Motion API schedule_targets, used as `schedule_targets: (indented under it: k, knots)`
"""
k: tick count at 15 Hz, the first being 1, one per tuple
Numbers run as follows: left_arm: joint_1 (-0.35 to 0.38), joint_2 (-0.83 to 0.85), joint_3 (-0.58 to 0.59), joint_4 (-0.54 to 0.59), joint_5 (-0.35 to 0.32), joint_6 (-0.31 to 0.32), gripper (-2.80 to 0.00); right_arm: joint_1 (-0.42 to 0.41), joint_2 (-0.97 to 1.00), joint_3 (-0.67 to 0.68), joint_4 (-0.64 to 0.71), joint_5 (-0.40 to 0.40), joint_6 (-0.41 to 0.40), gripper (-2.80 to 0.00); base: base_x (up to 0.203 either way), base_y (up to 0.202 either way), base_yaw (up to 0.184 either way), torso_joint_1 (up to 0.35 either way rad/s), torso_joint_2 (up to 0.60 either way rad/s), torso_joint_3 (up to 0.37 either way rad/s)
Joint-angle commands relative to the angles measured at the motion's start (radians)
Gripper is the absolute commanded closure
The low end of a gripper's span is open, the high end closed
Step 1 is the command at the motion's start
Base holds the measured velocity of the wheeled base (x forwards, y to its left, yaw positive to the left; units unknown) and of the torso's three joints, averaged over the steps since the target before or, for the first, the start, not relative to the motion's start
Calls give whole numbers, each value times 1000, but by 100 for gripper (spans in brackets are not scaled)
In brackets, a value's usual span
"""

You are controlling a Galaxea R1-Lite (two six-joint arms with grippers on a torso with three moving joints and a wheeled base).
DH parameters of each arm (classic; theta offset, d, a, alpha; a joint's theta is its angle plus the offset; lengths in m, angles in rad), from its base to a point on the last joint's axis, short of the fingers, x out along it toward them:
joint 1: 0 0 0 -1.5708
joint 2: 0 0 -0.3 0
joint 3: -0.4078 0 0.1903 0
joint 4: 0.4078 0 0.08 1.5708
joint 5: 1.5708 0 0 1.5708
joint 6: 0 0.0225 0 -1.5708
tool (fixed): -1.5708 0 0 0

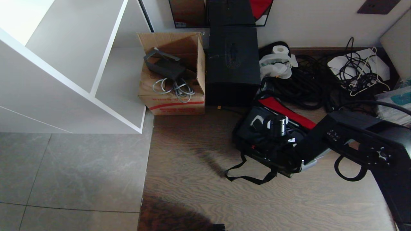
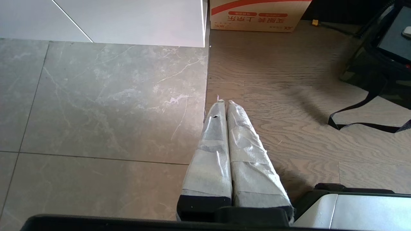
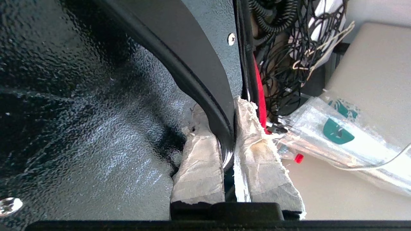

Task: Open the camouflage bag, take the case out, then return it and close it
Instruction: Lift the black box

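Right gripper (image 3: 228, 141) clenched on the case's strap handle (image 3: 205, 93), case (image 1: 261, 128) lying in the open camouflage bag (image 1: 276, 163) on the wood floor; left gripper (image 2: 225, 109) shut, empty, parked over tile; cardboard box (image 1: 173, 80), black box (image 1: 232, 64), tangled cables (image 1: 308, 83) crowding behind

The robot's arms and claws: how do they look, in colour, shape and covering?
The right arm is boxy matte black with small white markings, a silver-grey panel near the wrist and a looping black cable. Both the left claw and right claw have long tapering fingers wrapped in whitish, frayed tape on black bases.
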Motion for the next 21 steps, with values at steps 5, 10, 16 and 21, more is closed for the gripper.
schedule_targets:
  k: [5, 10, 16, 21]
  knots:
    - [0, 0, 0, 0, 0, 0, 0, 0, 94, -27, -7, -2, 23, 0, 0, 0, 0, 0, 0, 0]
    - [0, 0, 0, 0, 0, 0, 0, 8, 107, -18, -5, 4, 46, 0, 0, 0, 0, 0, 0, 0]
    - [0, 0, 0, 0, 0, 0, 0, -11, 231, -53, 10, 64, 83, 0, 0, 0, 0, 0, 0, 0]
    - [0, 0, 0, 0, 0, 0, 0, -31, 260, -81, 25, 89, 110, 0, 0, 0, 0, 0, 0, 0]
